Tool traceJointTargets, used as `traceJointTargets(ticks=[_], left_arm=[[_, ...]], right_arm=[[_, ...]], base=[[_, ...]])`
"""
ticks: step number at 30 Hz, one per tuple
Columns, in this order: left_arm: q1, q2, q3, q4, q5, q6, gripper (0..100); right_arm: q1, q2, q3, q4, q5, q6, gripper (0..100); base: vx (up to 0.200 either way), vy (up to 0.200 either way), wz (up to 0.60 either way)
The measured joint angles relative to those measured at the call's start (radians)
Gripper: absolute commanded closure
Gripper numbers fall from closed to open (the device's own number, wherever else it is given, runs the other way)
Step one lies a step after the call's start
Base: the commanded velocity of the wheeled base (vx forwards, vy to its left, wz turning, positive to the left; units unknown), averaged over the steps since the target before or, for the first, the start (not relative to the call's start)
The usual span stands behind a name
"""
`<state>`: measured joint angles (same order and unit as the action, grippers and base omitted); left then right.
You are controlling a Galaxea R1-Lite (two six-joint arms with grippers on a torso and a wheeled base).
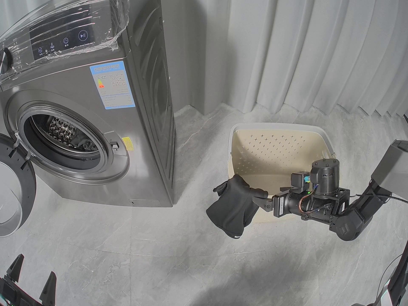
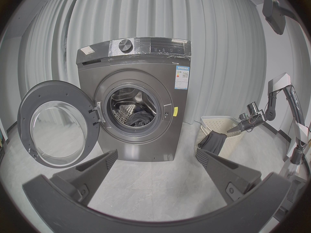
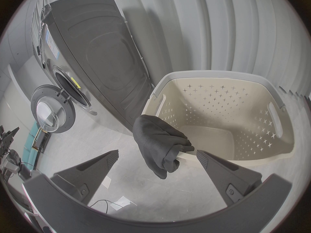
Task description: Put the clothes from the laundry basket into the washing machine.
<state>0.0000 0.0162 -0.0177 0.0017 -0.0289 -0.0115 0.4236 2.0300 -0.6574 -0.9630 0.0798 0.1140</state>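
A black garment (image 1: 233, 207) hangs over the near left corner of the beige laundry basket (image 1: 276, 126), mostly outside it, and is also seen as the garment (image 3: 158, 143) on the basket rim (image 3: 213, 73). My right gripper (image 1: 260, 203) is open right beside the cloth, with its fingers (image 3: 97, 169) spread wide on either side and not closed on it. The basket floor looks bare. The washing machine (image 1: 140, 86) stands left with its door (image 1: 12, 192) swung open and dark clothes (image 2: 139, 118) in the drum. My left gripper (image 1: 34, 270) is open, low at the front left.
White curtains (image 1: 297, 43) line the back wall. Grey tiled floor (image 1: 170, 243) lies free between the machine and the basket. Paper scraps and a cable (image 3: 120, 204) lie on the floor near the basket.
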Motion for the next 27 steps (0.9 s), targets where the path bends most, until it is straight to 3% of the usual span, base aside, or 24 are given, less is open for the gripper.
traceJointTargets(ticks=[17, 18, 27], left_arm=[[0.000, 0.000, 0.000, 0.000, 0.000, 0.001, 0], [0.000, 0.000, 0.000, 0.000, 0.000, 0.001, 0], [0.000, 0.000, 0.000, 0.000, 0.000, 0.001, 0]], right_arm=[[0.010, 0.170, -0.135, -0.028, -0.014, -0.005, 0], [0.010, 0.177, -0.142, -0.028, -0.016, -0.006, 100], [0.009, 0.212, -0.159, -0.063, -0.018, -0.008, 100]], base=[[0.000, 0.000, 0.00], [0.000, 0.000, 0.00], [0.000, 0.000, 0.00]])
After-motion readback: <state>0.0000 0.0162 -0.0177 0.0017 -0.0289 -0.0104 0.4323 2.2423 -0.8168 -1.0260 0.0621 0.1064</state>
